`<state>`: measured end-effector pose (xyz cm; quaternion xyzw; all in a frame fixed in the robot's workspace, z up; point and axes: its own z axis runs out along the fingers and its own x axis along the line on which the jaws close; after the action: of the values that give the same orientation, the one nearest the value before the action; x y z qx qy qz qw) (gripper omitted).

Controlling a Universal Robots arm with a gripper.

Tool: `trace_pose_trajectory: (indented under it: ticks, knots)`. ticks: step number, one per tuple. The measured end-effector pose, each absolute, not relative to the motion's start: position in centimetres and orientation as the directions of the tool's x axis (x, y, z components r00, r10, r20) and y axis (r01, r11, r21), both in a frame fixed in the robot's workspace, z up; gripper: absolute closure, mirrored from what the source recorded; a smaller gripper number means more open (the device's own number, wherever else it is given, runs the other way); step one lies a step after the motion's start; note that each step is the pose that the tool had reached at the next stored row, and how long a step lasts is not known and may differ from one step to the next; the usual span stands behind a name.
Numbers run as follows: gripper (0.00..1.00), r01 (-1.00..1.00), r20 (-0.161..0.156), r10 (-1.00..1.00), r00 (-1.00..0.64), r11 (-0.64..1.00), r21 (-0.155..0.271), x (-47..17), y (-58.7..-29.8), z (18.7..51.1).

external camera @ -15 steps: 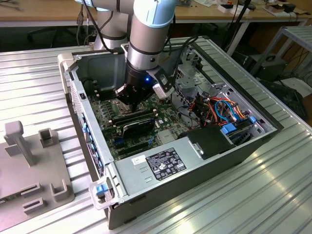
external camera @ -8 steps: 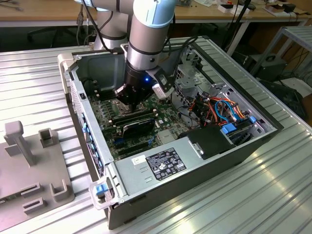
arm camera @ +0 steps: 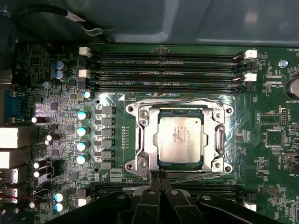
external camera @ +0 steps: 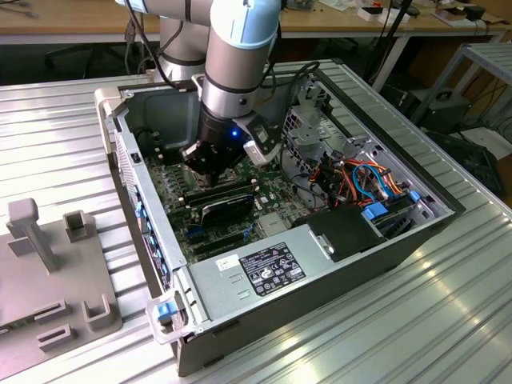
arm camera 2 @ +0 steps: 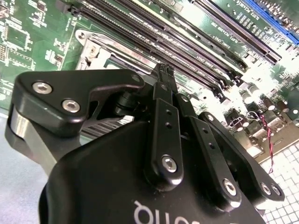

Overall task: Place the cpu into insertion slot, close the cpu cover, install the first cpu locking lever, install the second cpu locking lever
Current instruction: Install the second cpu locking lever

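- So the cpu (arm camera: 180, 138) is sitting in the insertion slot (arm camera: 180, 164) already, silver top up, looks flat and square in the first wrist view.
- The cpu cover (arm camera: 179, 108) looks folded down around the chip, metal frame with the chip showing through the window. Can't say for sure it's fully flat though.
- The pincer (arm camera: 160, 176) is right at the edge of the socket frame, fingers (arm camera 2: 163, 77) pinched together with nothing I can see between them. Looks like it's poking at the edge of the frame, where a locking lever might run, but I can't make out either lever's position clearly.
- In the exterior view the arm is reaching deep inside the open computer case (external camera: 186, 280), which sits on the ribbed metal surface (external camera: 384, 320), with the pincer (external camera: 210, 172) low over the motherboard (arm camera: 112, 130).
- What could go wrong, imo: the tip could slip off the thin metal and jab the board or the memory slots (arm camera: 168, 72) close by. Pushing down while the cover isn't seated could load the chip unevenly and bend socket pins. Tight quarters too, the black fan card (external camera: 226, 206) is just beside the pincer.
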<state>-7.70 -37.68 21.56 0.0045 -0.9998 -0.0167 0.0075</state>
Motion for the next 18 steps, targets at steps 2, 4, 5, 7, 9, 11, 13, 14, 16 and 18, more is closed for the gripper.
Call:
trace_pose_trajectory:
  ticks: [2, 4, 5, 7, 9, 11, 13, 14, 16, 18]
  knots:
    - [0.89, -0.009, 0.015, -0.009, -1.000, 0.999, 0.034, -7.9, -37.7, 21.4]
    - [0.89, -0.009, 0.015, -0.009, -1.000, 0.999, 0.033, -8.0, -37.7, 21.4]
    - [0.89, -0.009, 0.015, -0.009, -1.000, 0.999, 0.033, -8.1, -37.7, 21.3]
    - [0.89, -0.009, 0.015, -0.009, -1.000, 0.999, 0.034, -8.4, -37.7, 21.2]
    - [0.89, -0.009, 0.015, -0.009, -1.000, 0.999, 0.034, -9.0, -37.7, 21.1]
    - [0.89, -0.009, 0.015, -0.009, -1.000, 0.999, 0.034, -9.4, -37.7, 21.0]
    - [0.89, -0.009, 0.015, -0.009, -1.000, 0.999, 0.034, -9.7, -37.7, 21.0]
    - [0.89, -0.009, 0.015, -0.009, -1.000, 0.999, 0.034, -9.8, -37.6, 20.9]
    - [0.89, -0.009, 0.015, -0.009, -1.000, 0.999, 0.034, -10.0, -37.6, 20.9]
    - [0.89, -0.009, 0.016, -0.009, -1.000, 0.999, 0.033, -10.1, -37.6, 20.8]
